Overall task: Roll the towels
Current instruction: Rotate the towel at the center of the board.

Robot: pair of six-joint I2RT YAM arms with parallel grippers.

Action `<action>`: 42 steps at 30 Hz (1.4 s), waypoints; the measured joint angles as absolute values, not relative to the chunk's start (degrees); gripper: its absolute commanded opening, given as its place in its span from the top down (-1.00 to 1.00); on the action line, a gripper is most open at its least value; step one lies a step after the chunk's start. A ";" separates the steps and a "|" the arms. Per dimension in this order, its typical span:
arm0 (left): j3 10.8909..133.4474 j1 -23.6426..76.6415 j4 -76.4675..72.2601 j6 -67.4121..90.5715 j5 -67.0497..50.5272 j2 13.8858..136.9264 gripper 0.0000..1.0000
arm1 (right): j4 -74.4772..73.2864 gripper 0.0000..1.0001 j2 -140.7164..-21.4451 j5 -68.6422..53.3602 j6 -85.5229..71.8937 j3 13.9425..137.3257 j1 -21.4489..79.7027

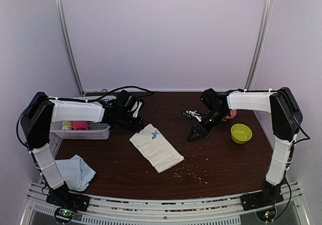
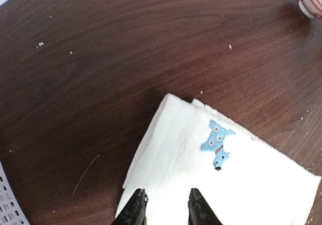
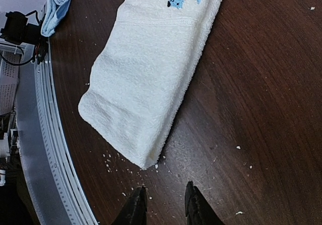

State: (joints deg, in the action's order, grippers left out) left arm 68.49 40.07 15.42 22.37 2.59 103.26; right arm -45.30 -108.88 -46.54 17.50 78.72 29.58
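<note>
Left hand [image 2: 166, 207] above cream towel [image 2: 226, 184] edge

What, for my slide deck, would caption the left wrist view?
Left gripper open over a cream towel with a blue patch, lying on a dark table.

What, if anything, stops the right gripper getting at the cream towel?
Probably nothing. The right gripper hangs open just off one end of the cream towel, with only bare table and a few crumbs between them.
</note>
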 measured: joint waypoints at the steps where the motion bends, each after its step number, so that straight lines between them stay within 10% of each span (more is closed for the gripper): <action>1: 68.10 40.07 15.90 22.65 1.98 103.18 0.47 | -43.99 0.46 -108.81 -46.48 17.56 77.58 29.19; 28: 101.23 41.54 16.45 19.86 -10.37 134.41 0.35 | -31.64 0.41 -100.01 -42.50 15.66 69.69 20.95; 36: 94.37 41.85 16.99 15.46 -6.70 125.01 0.25 | -30.76 0.35 -94.91 -41.36 15.57 68.93 20.64; 42: 77.17 42.85 12.40 14.44 -6.98 105.95 0.61 | -28.12 0.34 -92.73 -38.65 14.31 69.36 20.99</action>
